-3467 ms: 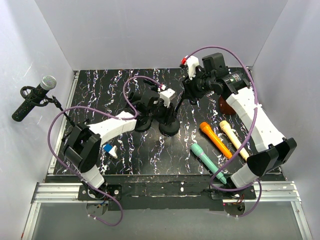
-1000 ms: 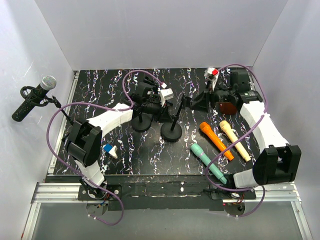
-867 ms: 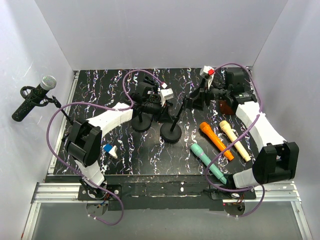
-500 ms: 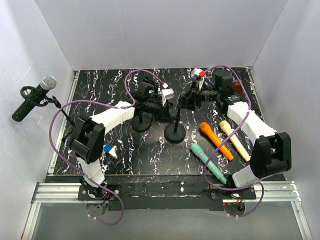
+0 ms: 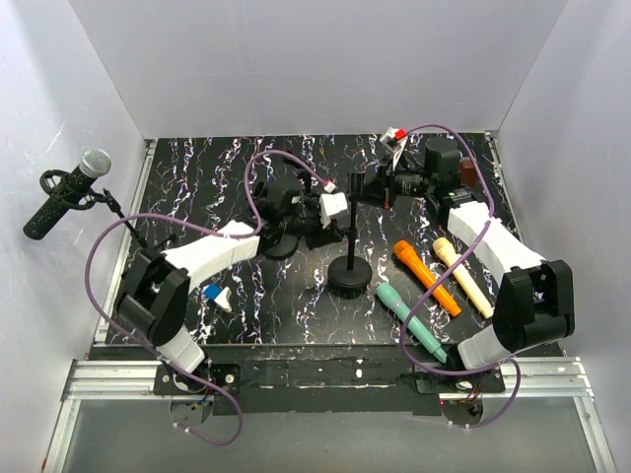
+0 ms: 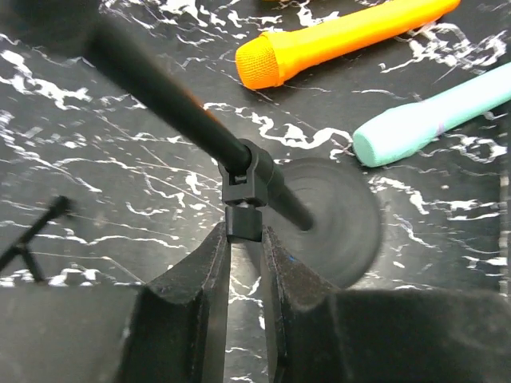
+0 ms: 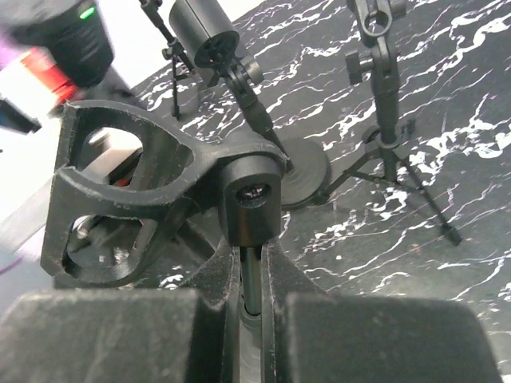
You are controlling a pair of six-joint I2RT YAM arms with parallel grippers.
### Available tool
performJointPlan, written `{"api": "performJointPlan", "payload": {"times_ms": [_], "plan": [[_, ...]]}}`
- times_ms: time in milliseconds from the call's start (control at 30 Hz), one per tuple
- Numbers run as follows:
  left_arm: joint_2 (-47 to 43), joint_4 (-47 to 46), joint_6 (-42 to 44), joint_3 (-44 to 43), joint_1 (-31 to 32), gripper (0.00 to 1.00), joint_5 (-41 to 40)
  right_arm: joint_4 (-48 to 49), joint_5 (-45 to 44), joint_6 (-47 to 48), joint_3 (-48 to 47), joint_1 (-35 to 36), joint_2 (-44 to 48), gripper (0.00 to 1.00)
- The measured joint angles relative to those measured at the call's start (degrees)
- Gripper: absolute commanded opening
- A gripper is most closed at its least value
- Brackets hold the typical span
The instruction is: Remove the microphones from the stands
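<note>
At centre, the black round-based stand (image 5: 350,274) is clamped by left tool (image 6: 243,231) and right tool (image 7: 251,255) alike; the silver-headed black microphone (image 5: 69,190) at left, judged rigid and smooth, should be gripped mid-barrel.

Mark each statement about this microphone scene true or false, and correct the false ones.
1. The orange microphone, cream microphone and teal microphone all lie on the table. True.
2. The left end effector is wide open. False: its fingers are closed on the clamp on the stand's pole.
3. The silver-headed microphone lies beside the teal one. False: it sits in a holder at the far left, off the tabletop.
4. The right end effector is closed on the microphone clip. True.
</note>
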State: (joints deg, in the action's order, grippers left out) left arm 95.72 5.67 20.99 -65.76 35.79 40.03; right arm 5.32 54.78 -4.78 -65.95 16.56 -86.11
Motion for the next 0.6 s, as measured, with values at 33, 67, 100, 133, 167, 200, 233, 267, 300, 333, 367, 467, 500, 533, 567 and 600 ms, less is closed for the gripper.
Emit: {"api": "performJointPlan", "payload": {"times_ms": [33,67,100,133,167,200,233,267,300,333,367,467,500,533,567,600], "plan": [[-2.19,-1.68,2.49,2.34,1.25,0.0,-2.89,0.11,-0.31,-1.53,0.0,0.04,0.09,0.01],[-4.0,-3.5,5.01,4.44,2.62,0.0,-5.62,0.02,-0.7,-3.26,0.0,0.13,0.31,0.01],[-5.49,-5.55,7.58,6.36,4.09,0.0,-8.46,-0.09,-1.14,-4.7,0.0,0.13,0.44,0.01],[-6.64,-8.15,10.14,8.39,5.44,0.0,-11.23,-0.2,-1.44,-5.7,0.0,0.13,0.46,0.01],[-7.54,-10.64,12.57,10.23,6.43,0.0,-13.7,-0.46,-1.97,-6.73,0.0,0.13,0.48,0.01],[-8.15,-12.66,14.84,11.78,7.17,0.0,-15.85,-0.76,-2.6,-7.63,0.02,0.13,0.48,0.01],[-8.44,-14.43,16.94,12.94,7.74,0.0,-17.66,-1.11,-3.39,-8.44,0.02,0.13,0.46,0.01],[-8.46,-15.58,18.71,13.66,8.02,0.01,-19.32,-1.33,-4.17,-8.83,0.02,0.13,0.46,0.01],[-8.46,-16.33,19.96,14.01,8.2,0.11,-20.61,-1.36,-4.85,-9.07,0.02,0.13,0.46,0.01],[-8.46,-16.5,20.76,14.08,8.22,0.29,-21.75,-1.22,-5.44,-9.33,0.02,0.15,0.46,0.01],[-8.46,-16.44,21.07,14.05,8.22,0.43,-22.58,-1.05,-5.95,-9.55,0.02,0.15,0.46,0.01],[-8.46,-12.35,19.26,11.78,7.5,0.59,-22.43,-1.27,-7.28,-10.6,0.02,0.26,0.33,0.01],[-8.46,-9.44,17.27,9.99,6.93,0.62,-20.96,-1.7,-7.37,-11.21,0.02,0.24,0.22,0.01],[-8.46,-6.78,14.91,7.98,6.12,0.63,-19.28,-2.19,-7.45,-11.65,0.02,0.24,0.13,0.01],[-8.48,-4.68,12.39,6.1,5.09,0.63,-17.59,-2.51,-7.54,-11.82,0.02,0.24,0.0,0.01],[-8.5,-3.08,9.84,4.39,4.0,0.63,-16.0,-2.6,-7.56,-11.91,0.02,0.24,-0.15,0.01]]}}
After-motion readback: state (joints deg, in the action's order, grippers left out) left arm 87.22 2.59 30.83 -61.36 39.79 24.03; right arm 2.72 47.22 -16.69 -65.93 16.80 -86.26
